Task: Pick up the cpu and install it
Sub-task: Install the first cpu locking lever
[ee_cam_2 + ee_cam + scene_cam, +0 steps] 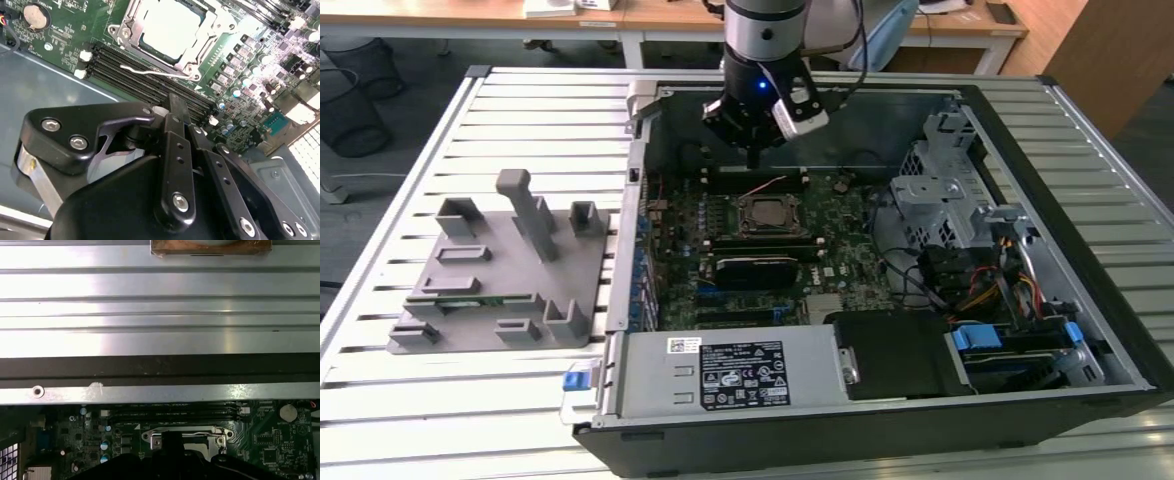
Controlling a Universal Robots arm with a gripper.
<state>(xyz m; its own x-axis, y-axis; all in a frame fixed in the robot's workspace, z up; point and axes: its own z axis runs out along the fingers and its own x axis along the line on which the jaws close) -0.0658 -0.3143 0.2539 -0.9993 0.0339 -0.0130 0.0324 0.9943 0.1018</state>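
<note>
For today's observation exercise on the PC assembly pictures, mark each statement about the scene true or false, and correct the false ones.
1. The cpu lies in the motherboard socket. True.
2. The gripper is over the grey holder block. False: it hangs above the motherboard, inside the computer case.
3. The grey holder block stands on the slatted table, to the exterior view's left of the case. True.
4. The gripper carries the cpu. False: the cpu sits in the socket, apart from the gripper.
5. The computer case is closed. False: its side is open, showing the motherboard.

One cpu (167,27) (probably seated), one tool (754,150)
</note>
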